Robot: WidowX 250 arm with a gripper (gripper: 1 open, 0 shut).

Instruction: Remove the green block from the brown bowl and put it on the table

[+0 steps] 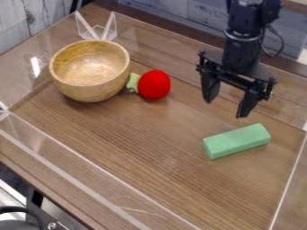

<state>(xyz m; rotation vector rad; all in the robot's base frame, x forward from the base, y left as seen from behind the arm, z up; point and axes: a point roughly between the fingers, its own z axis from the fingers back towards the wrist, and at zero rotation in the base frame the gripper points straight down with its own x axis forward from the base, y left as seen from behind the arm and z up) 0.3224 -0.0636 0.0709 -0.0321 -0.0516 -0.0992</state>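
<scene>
The green block (236, 141), a flat mint-green bar, lies on the table (132, 153) at the right, outside the bowl. The brown bowl (90, 70), light tan wood with a thick rim, stands at the back left and shows nothing inside. My gripper (231, 96) hangs pointing down above and slightly behind the block, apart from it. Its two black fingers are spread wide with nothing between them.
A red round toy (153, 84) with a small pale-green part sits just right of the bowl. Clear acrylic walls (36, 144) run round the table's edges. Black cables hang behind the arm at the back right.
</scene>
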